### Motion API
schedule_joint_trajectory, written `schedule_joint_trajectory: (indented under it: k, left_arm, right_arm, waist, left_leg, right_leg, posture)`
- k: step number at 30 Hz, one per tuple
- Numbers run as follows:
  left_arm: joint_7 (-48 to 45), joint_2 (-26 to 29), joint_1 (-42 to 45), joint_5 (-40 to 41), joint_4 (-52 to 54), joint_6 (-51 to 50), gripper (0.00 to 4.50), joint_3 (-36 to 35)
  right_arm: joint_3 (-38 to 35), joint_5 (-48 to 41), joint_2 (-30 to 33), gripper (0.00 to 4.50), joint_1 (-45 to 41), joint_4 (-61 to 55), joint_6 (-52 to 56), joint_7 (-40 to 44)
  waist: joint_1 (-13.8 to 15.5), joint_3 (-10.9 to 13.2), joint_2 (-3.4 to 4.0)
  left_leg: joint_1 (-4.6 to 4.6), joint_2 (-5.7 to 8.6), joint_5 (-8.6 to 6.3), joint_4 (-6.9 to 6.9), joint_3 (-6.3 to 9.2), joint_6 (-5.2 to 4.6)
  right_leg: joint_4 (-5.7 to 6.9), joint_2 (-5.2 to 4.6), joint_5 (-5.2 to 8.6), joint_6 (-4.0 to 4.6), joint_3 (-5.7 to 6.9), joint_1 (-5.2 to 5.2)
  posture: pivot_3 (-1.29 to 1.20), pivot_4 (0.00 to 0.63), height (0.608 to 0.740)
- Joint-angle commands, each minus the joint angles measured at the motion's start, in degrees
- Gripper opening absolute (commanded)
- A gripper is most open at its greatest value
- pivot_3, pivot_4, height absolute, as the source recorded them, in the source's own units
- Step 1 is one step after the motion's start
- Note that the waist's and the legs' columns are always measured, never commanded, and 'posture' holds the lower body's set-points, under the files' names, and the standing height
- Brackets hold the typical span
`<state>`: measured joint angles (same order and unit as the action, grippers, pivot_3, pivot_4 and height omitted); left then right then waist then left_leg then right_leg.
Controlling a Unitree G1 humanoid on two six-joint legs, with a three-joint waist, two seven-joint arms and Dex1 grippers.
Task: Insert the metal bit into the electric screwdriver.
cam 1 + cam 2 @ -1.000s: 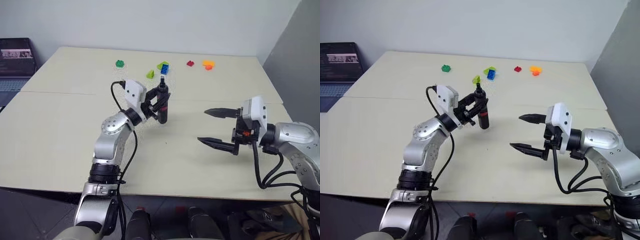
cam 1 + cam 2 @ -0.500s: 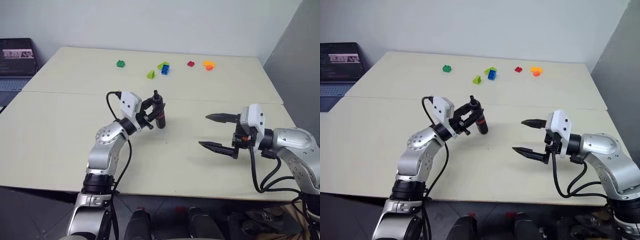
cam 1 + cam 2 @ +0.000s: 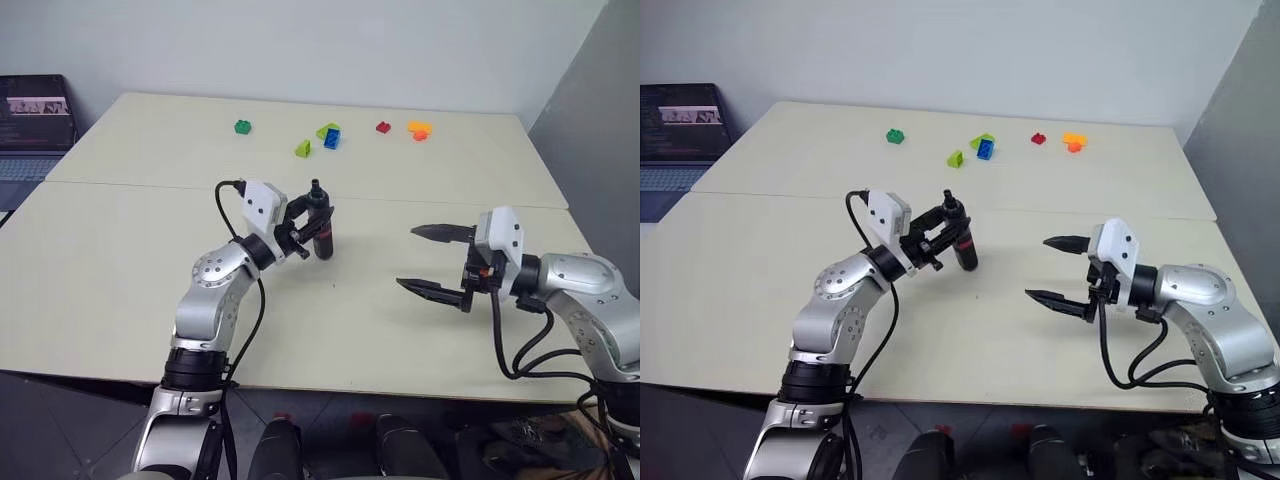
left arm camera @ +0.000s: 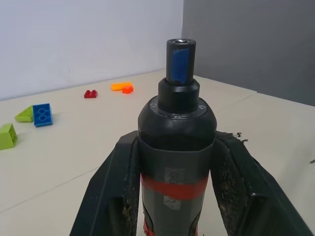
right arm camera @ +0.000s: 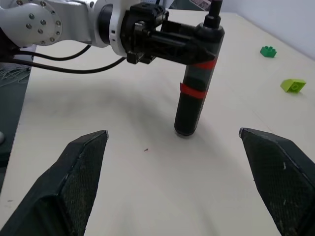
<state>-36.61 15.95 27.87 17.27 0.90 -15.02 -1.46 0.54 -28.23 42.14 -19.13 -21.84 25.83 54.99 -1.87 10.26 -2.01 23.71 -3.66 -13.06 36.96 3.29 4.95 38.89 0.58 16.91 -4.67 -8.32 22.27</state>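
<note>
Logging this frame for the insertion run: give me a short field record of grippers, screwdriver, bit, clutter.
left gripper: shut on the electric screwdriver
screwdriver pose: upright, nose up; base contact with the table not clear
right gripper: open, nothing between its fingers, off to the screwdriver's right
metal bit: cannot make one out, neither on the table nor in the right gripper
screwdriver nose: nothing sticking out of it
clutter: toy bricks along the far side of the table
other: laptop beyond the table's far left corner

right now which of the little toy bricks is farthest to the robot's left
The dark green brick, alone at the left end of the row; the lime, blue, red and orange ones lie further right.
</note>
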Motion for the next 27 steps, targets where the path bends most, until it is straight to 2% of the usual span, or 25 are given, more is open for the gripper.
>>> schedule_joint_trajectory:
  k: [1, 4, 9, 18, 23, 27]
  left_arm:
    - [1.41, -1.5, 1.23, 0.52, 4.42, 2.71, 1.65, 0.29]
    - [2.66, -4.1, 1.81, -0.65, 4.23, 3.88, 1.65, 2.48]
    - [0.64, -4.89, 2.09, -1.06, 2.96, 6.19, 1.65, 4.42]
    - [1.75, -2.67, -1.69, -0.83, 6.7, 4.97, 1.65, 3.06]
    - [1.65, -2.6, -3.45, -0.28, 8.04, 4.63, 1.65, 3.94]
    - [0.81, -3.2, -3.82, -0.57, 7.91, 5.63, 1.65, 5.26]
  right_arm:
    - [0.31, 0.92, 1.34, 4.5, -0.95, -0.23, 0.37, 0.72]
    - [-2.25, -1.66, 2.26, 4.5, 0.04, -0.84, 2.21, 1.1]
    - [-3.55, -0.65, 4.65, 4.5, 1.83, -1.28, 2.48, 1.17]
    - [-4.59, -1.16, 5.28, 4.5, 2.23, -1.6, 2.57, 1.34]
    - [-4.1, 2.07, 8.21, 4.5, 1.22, 2.29, 0.71, 3.41]
    - [1.63, 11.02, 14.86, 4.5, -2.5, 8.5, -1.41, 6.43]
  waist:
    - [0.02, 0.0, 0.0]
    - [0.11, 0.0, 0.0]
    - [0.11, 0.0, 0.0]
    - [-0.18, 0.01, 0.01]
    - [0.2, 0.01, 0.01]
    - [0.17, 0.04, 0.05]
  left_leg:
    - [0.01, 0.0, 0.0, 0.0, 0.0, 0.0]
    - [0.01, 0.01, 0.0, 0.01, 0.0, 0.0]
    - [0.05, 0.03, 0.0, 0.02, 0.0, 0.0]
    - [0.02, 0.02, 0.0, -0.01, -0.03, 0.0]
    - [0.03, 0.02, 0.0, 0.01, -0.03, 0.0]
    - [0.04, 0.06, 0.0, 0.02, -0.07, 0.0]
  right_leg:
    - [-0.01, 0.0, 0.0, 0.0, -0.01, 0.0]
    - [-0.01, 0.0, 0.0, 0.0, 0.0, -0.01]
    - [-0.04, -0.02, 0.0, 0.0, -0.01, -0.01]
    - [-0.03, 0.0, 0.02, -0.03, -0.05, 0.01]
    - [-0.04, -0.01, 0.02, -0.03, -0.05, 0.01]
    - [-0.1, -0.06, 0.02, -0.03, -0.07, 0.0]
  posture:
    - [0.0, 0.15, 0.74]
    - [0.0, 0.15, 0.74]
    - [0.0, 0.15, 0.74]
    - [0.0, 0.15, 0.74]
    - [0.0, 0.15, 0.74]
    - [0.0, 0.15, 0.74]
